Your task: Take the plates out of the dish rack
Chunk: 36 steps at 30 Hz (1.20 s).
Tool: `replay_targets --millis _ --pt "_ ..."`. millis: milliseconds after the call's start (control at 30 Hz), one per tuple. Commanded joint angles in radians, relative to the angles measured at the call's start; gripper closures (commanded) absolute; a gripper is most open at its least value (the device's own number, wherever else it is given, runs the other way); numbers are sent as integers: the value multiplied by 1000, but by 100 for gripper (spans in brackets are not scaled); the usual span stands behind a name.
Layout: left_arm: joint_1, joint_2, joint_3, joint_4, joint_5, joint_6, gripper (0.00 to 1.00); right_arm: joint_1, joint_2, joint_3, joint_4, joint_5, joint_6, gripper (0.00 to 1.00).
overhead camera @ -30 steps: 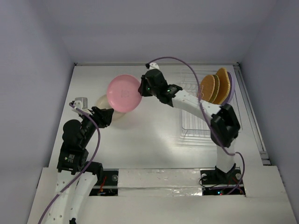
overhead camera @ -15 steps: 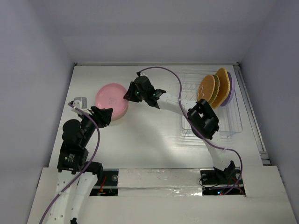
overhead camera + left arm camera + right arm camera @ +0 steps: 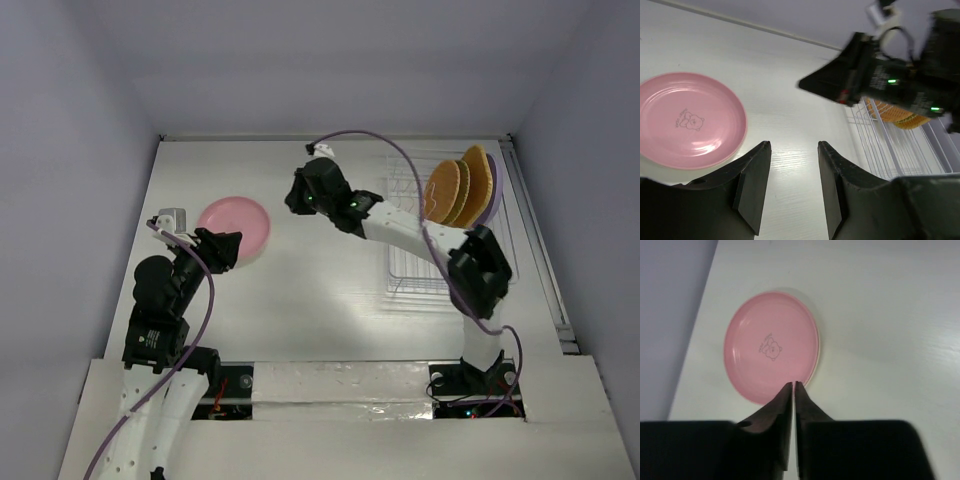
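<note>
A pink plate point(image 3: 233, 225) point(image 3: 690, 120) point(image 3: 771, 346) lies flat at the table's left, on top of a cream plate whose rim point(image 3: 816, 335) shows round it. In the white wire dish rack point(image 3: 430, 272) point(image 3: 890, 150) at the right, orange woven plates point(image 3: 458, 188) point(image 3: 892, 112) stand upright, with a purple one point(image 3: 494, 200) behind them. My right gripper point(image 3: 297, 195) point(image 3: 793, 384) hangs above the table right of the pink plate, apart from it, its jaws almost together with nothing between them. My left gripper point(image 3: 225, 250) point(image 3: 792, 145) is open and empty just beside the pink plate's near edge.
The right arm point(image 3: 400, 222) stretches from the rack side across the table's middle, with its purple cable point(image 3: 400, 150) looping above the rack. Grey walls close in the back and both sides. The table's raised rim point(image 3: 545, 250) runs along the right of the rack.
The right gripper carried the pink plate left and down, laid it flat on the cream plate, let it go, and pulled back up to the right. The left arm has stayed still.
</note>
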State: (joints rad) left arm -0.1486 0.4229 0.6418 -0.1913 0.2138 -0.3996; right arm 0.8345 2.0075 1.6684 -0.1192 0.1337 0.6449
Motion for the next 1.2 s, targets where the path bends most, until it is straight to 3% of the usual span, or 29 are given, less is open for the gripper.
replay_targets --millis 0,167,267,367,400,500,667,1167 --pt "6 -3 16 47 12 -1 61 -11 -261 -103 0 234 -108 97" --pt "6 -4 15 53 22 -1 61 -132 -559 -404 -109 513 -195 100" --pt "6 -6 15 55 27 -1 61 -280 -740 -519 -143 546 -212 100" --pt "6 -1 13 58 36 -1 64 -411 -835 -622 -142 491 -231 83" --pt "6 2 13 58 36 -1 65 -426 -842 -640 -148 486 -234 68" --pt "6 8 13 59 39 1 65 -469 -820 -656 -154 486 -241 53" --pt "6 16 13 56 33 -1 65 -604 -728 -667 -91 337 -249 55" --pt "6 30 15 53 33 -1 65 -667 -506 -581 -43 325 -238 65"
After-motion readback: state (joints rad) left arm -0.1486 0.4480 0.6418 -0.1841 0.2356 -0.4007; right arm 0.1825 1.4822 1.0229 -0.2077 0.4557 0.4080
